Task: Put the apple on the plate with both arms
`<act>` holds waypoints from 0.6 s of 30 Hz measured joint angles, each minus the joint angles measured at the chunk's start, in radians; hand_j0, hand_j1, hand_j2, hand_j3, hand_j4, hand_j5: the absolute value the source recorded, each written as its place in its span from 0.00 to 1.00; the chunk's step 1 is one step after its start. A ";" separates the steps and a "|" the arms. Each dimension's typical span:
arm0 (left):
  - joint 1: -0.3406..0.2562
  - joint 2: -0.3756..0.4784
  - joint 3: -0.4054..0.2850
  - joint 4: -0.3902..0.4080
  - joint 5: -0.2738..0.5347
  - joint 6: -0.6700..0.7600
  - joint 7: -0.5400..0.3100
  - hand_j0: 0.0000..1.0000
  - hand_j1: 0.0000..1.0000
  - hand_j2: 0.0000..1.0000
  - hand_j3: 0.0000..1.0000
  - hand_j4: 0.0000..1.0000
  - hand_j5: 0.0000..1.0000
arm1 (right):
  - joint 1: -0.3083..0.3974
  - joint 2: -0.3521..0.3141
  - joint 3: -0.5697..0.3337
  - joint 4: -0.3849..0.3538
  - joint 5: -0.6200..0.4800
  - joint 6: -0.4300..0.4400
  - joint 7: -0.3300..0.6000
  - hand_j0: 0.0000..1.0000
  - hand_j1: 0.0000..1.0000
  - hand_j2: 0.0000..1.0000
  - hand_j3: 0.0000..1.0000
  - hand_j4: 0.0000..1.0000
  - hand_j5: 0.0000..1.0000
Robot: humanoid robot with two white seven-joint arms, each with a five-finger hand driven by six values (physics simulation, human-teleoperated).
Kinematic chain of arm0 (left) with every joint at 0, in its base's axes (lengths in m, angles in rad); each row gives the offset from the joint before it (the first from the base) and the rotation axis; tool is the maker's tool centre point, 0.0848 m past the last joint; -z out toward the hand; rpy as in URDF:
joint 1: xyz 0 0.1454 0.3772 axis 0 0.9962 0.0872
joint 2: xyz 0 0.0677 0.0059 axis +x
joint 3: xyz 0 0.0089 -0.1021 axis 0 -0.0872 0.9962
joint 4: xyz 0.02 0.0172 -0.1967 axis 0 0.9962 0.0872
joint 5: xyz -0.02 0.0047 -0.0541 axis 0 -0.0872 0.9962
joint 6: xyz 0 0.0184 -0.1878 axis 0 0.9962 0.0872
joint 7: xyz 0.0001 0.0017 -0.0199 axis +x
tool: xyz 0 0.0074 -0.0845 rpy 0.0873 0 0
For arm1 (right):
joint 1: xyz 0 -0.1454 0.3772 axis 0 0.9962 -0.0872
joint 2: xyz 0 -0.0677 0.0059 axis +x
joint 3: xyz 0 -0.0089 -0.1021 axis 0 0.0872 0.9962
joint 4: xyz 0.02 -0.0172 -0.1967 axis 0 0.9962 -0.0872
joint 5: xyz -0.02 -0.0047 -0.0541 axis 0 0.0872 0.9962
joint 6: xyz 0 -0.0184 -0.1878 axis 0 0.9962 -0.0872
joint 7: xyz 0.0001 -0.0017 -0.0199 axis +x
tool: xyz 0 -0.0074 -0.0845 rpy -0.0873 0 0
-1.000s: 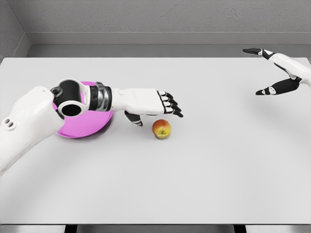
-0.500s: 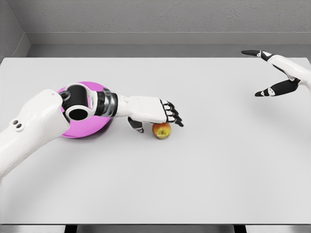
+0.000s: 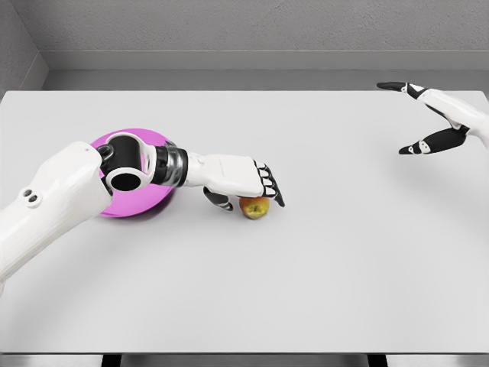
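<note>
Basically no readable writing, logos or labels on anything; the arm shells are plain white, with only two small dark dots on the left upper arm. White table [image 3: 321,260] fills most of the view, grey wall behind it at 12 o'clock, with a corner at upper left. Apple [image 3: 255,207] sits on the table just right of centre, red-yellow, mostly covered from above by the left hand [image 3: 243,180]. That hand is palm-down over the fruit, black fingertips [image 3: 273,193] curving down past its 3 o'clock side, thumb [image 3: 219,200] down at the apple's 9 o'clock side; fingers are cupping around it, but cannot tell whether they actually grip it, and the apple looks to be resting on the table. Pink plate [image 3: 153,200] lies at 9 o'clock from the apple, near but apart from it, and the left forearm and elbow joint cross right over it, hiding most of its middle; only the top rim and lower right edge show. Right hand [image 3: 432,115] is far off at about 2 o'clock from the apple, near the right picture edge, raised above the table, fingers spread wide and holding nothing, index pointing toward 9 o'clock, thumb lower. Dark table supports peek out at the bottom edge.
</note>
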 measured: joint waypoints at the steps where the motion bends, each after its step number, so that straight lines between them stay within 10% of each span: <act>1: -0.002 -0.001 -0.001 0.000 0.000 0.000 0.000 0.87 0.87 0.87 0.87 0.87 0.87 | -0.002 -0.006 0.000 -0.005 0.000 0.000 0.000 1.00 1.00 1.00 1.00 1.00 1.00; 18: -0.005 -0.008 -0.031 0.014 -0.004 0.000 -0.002 0.77 0.77 0.77 0.77 0.77 0.77 | 0.000 -0.022 0.010 -0.017 -0.001 0.000 0.000 1.00 1.00 1.00 1.00 1.00 1.00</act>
